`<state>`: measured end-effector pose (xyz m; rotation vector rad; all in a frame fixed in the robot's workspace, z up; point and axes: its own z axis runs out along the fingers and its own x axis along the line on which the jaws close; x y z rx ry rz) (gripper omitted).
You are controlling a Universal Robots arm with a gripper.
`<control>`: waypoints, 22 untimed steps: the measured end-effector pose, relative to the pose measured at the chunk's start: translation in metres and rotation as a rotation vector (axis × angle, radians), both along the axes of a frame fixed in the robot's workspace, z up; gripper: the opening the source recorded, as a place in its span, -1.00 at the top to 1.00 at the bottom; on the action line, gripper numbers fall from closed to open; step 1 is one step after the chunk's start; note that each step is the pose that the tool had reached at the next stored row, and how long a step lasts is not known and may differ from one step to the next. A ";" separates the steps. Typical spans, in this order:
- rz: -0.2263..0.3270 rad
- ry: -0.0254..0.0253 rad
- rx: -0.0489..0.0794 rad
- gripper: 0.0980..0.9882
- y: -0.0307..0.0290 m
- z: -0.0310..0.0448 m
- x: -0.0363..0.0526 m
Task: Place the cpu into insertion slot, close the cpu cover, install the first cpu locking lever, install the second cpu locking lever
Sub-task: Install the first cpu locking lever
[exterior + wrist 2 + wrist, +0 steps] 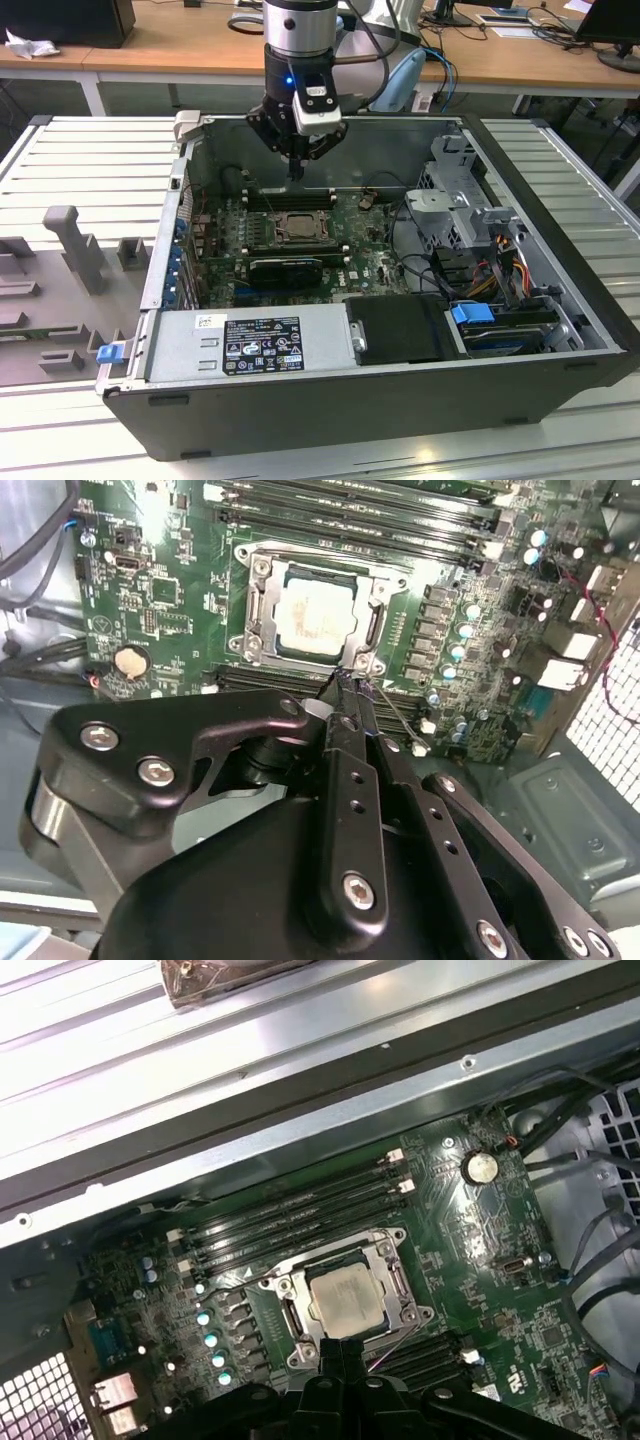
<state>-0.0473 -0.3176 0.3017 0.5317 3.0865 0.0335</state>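
We see the open computer case (350, 410) lying on the ribbed metal tabletop (90, 150), with its motherboard (370, 250) facing up. The insertion slot (300, 560) sits near the middle of the motherboard, between two banks of long memory slots (290, 1225). The cpu (312, 615) already lies flat in it, silvery top up. The cpu cover (258, 605) is folded down over the chip, and its frame surrounds the metal top, which shows through the window.

The tool (345, 680) hangs over the board with its black fingers (340, 780) clenched, the tips pressed together. In the second wrist view the tips end at one corner of the insertion slot, on the side away from the upper memory bank. We cannot tell whether they touch the board there. A thin metal rod (395, 720) slants away from just beside the tips, and the tool does not grip it. In the exterior view the tool (296, 172) stands upright above the board, near the case's far wall.

A round coin cell (480, 1167) sits on the motherboard well apart from the slot. A long black card (285, 270) lies between the slot and the grey power supply (250, 340) at the case's near edge.
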 end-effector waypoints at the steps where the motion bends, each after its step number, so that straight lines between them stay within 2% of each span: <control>1: 0.016 0.0000 0.000 0.98 0.0000 0.0000 0.0000; 18: 0.219 -0.0005 0.000 0.98 0.0000 0.0000 0.0000; 22: 0.249 -0.0006 0.000 0.98 0.0000 0.0000 0.0000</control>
